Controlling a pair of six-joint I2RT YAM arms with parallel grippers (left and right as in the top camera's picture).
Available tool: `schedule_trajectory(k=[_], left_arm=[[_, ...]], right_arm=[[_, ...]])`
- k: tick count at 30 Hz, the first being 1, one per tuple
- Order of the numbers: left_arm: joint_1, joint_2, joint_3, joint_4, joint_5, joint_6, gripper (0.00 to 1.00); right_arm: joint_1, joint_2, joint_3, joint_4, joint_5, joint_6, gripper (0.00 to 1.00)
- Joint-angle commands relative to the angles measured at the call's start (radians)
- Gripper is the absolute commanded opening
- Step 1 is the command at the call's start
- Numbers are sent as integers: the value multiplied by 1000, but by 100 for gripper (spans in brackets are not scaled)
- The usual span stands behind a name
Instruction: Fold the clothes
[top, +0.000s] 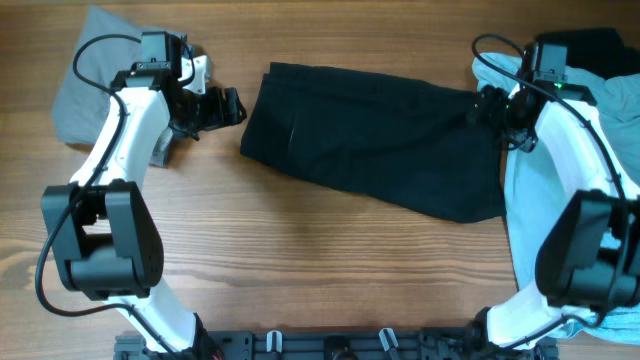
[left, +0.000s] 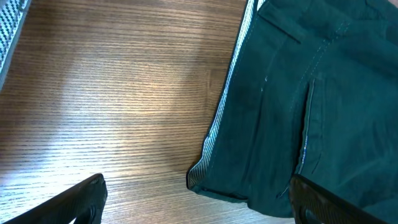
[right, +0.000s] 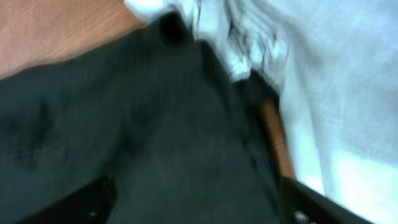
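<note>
While the left gripper (top: 232, 106) and right gripper (top: 482, 106) gape empty, the right may snag the upper-right blue T-shirt (top: 522, 210) alongside the black shorts (top: 375, 140).

Robot lab bench: wood-grain table (top: 300, 250) w/ arm mount rail (top: 330, 345).

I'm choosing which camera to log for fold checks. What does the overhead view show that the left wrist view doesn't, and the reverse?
Only overhead: the whole black shorts laid out, a grey garment at the left, a light blue garment at the right, and the right gripper at the shorts' right end. Only left wrist: the pale striped lining along the shorts' edge and a stitched seam. Both: the open left gripper, the shorts, the wooden table.
</note>
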Motion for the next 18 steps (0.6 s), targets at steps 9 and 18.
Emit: schedule_trajectory(k=[9, 18], left_arm=[[-97, 240, -25, 32, 117, 87, 77], [16, 248, -23, -53, -148, -154, 4]], right_arm=[[-1, -134, 3, -347, -283, -53, 65], [16, -131, -175, -320, -268, 39, 25]])
